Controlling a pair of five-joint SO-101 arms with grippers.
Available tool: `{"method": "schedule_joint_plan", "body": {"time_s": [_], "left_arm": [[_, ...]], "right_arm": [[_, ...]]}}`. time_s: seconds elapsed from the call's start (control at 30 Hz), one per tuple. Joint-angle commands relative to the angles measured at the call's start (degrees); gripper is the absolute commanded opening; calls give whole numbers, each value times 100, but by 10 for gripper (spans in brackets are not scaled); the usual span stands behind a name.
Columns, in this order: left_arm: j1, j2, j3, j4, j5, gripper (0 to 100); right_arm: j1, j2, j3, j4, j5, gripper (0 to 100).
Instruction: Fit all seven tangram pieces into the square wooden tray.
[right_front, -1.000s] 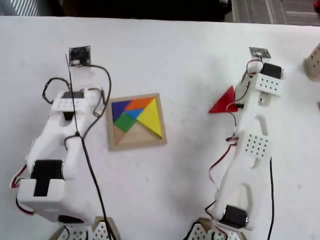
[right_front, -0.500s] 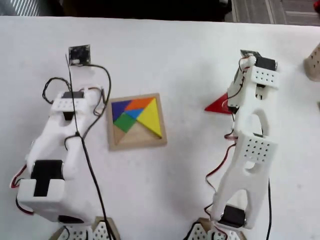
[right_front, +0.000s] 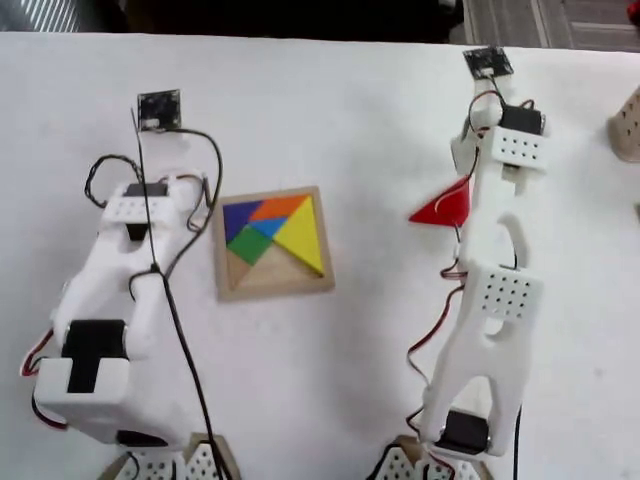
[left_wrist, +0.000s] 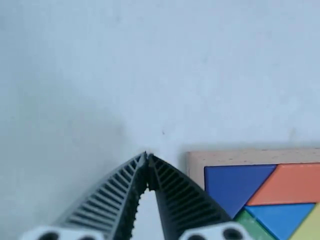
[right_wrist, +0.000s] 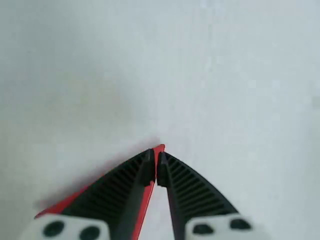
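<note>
Notably, right fingers (right_wrist: 190, 185) pinch the red triangular tangram piece (right_front: 440, 208) by its tip; left fingers (left_wrist: 180, 195), closed, sit beside the square wooden tray (right_front: 275, 288).

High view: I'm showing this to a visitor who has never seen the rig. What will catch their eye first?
Probably the red triangle, clamped in the right arm's jaws, well right of the square wooden tray. That tray, between the arms, shows blue, orange, yellow and green pieces, with bare wood at its near-left corner.

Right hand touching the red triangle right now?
Touching. Right wrist view shows the right hand clamped on the red triangle, its edge pinched between the fingers.
</note>
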Motion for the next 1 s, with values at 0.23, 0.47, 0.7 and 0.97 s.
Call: {"method": "schedule_joint_plan", "body": {"time_s": [0.23, 0.47, 0.7, 0.97], "left_arm": [[-4, -31, -255, -79, 9, 24], [-4, -31, -255, -97, 9, 24], [-4, -31, -255, -97, 9, 24], [-4, -31, -255, -97, 9, 24]], "right_arm": [[-268, 593, -255, -127, 1169, 18], [-22, 585, -255, 593, 1635, 18], [356, 462, -448, 1640, 2154, 18], [831, -330, -800, 2193, 2119, 18]]}}
